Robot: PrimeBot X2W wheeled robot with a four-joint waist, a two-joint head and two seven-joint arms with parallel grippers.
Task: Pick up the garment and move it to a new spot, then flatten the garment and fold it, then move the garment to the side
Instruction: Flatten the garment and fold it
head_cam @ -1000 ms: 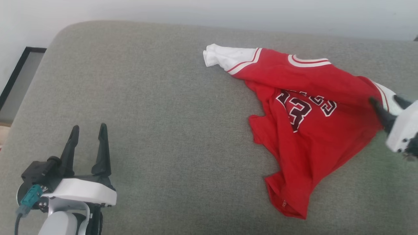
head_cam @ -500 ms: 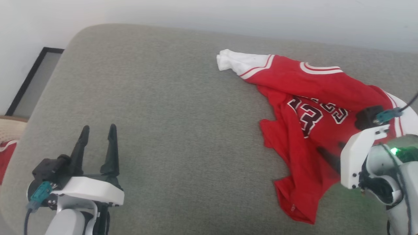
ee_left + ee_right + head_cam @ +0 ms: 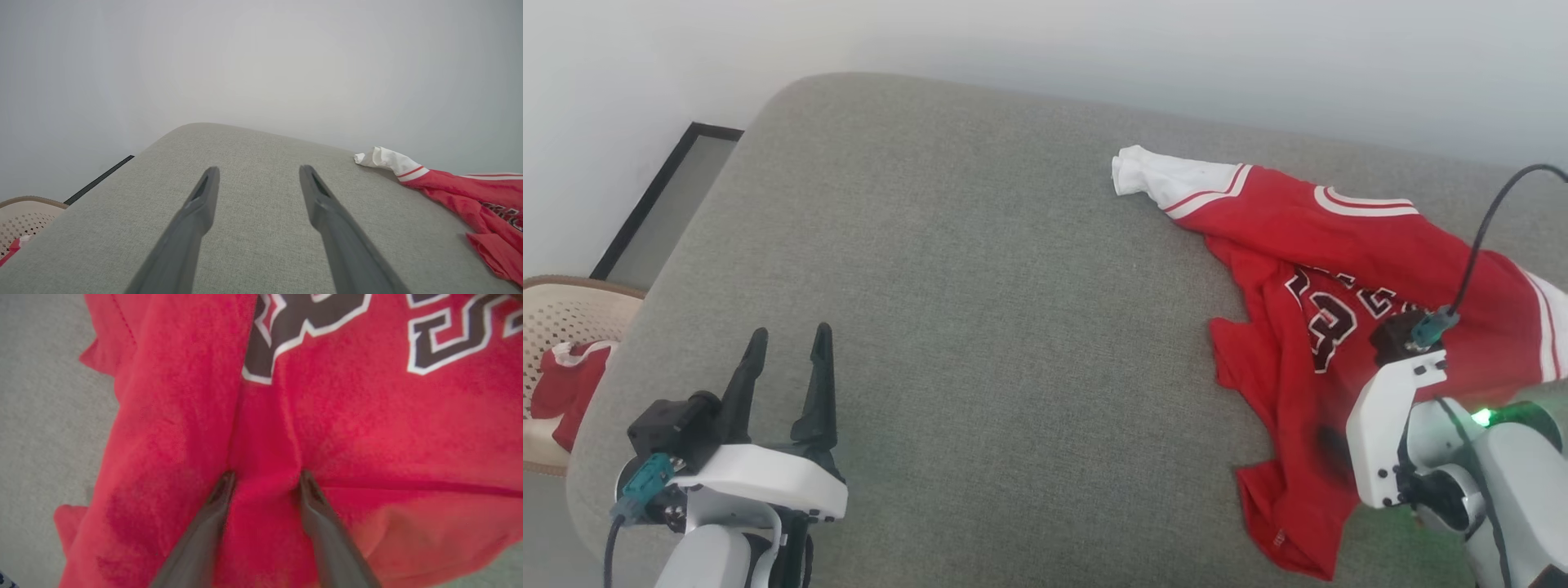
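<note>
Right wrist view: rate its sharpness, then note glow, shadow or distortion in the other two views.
Right wrist view: soft and smeared, the garment fuzzy around the right gripper. Head view: sharp, a green light glowing on the right arm, the right gripper's black finger blurred against the red cloth. Left wrist view: crisp, evenly lit, wide-angle stretch along the left gripper.

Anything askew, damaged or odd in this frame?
The shirt lies crumpled and twisted on the right of the cushion, one white sleeve bunched toward the far edge. Another red garment sits in a basket off to the left. No damage visible.
</note>
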